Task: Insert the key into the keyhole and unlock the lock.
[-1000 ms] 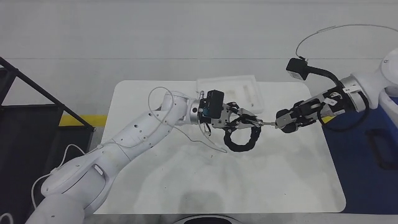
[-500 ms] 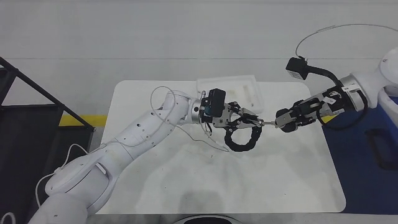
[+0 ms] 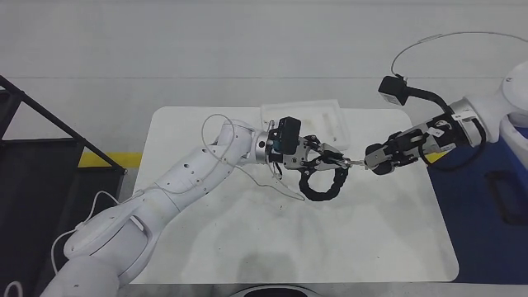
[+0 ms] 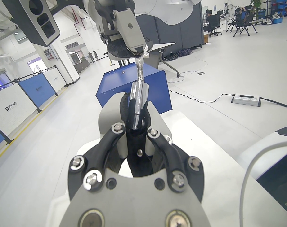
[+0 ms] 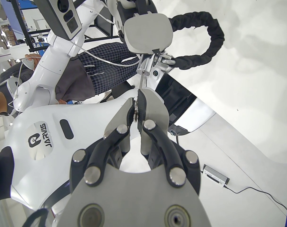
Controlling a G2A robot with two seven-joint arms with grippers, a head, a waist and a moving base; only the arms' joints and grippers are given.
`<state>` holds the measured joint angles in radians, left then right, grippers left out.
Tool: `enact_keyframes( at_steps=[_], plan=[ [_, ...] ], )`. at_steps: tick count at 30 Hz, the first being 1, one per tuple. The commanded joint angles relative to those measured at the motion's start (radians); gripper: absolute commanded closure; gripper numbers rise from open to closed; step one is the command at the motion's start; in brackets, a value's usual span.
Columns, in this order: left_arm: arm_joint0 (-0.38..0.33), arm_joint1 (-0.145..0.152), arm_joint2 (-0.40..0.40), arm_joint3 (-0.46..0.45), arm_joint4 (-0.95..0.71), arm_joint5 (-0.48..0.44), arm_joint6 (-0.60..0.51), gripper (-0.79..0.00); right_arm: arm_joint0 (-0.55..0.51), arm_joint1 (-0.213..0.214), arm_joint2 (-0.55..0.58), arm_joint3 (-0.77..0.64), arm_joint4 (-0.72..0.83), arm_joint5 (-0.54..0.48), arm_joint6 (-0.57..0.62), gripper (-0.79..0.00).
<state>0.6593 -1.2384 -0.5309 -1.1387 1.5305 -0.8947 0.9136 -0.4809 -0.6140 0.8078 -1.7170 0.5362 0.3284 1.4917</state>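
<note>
Inserting step: silver cylindrical cable lock (image 4: 139, 100) clamped in left hand (image 3: 334, 162), mid-frame over white desk (image 3: 247, 239) | small metal key (image 4: 140, 70) pinched in right hand (image 5: 136, 101), blade meeting lock's end face | next: push straight home, then twist

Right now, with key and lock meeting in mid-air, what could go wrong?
The right jaws pinch the thin key only by its head; if the arms are slightly misaligned, it could bend or twist loose. The shiny round lock might spin or slip in the left jaws when the key turns, rather than unlocking.
</note>
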Motion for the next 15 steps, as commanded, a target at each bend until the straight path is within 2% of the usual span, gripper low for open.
enact_keyframes(
  at_steps=[1, 15],
  plan=[
    [0.001, -0.002, -0.002, 0.002, 0.001, -0.004, 0.002, 0.000, 0.001, -0.001, 0.000, 0.001, -0.002, 0.000, 0.000, 0.000],
    [0.009, -0.008, -0.014, -0.007, 0.000, -0.021, -0.009, 0.000, 0.004, -0.004, -0.006, -0.001, -0.021, 0.007, -0.007, 0.000]
  ],
)
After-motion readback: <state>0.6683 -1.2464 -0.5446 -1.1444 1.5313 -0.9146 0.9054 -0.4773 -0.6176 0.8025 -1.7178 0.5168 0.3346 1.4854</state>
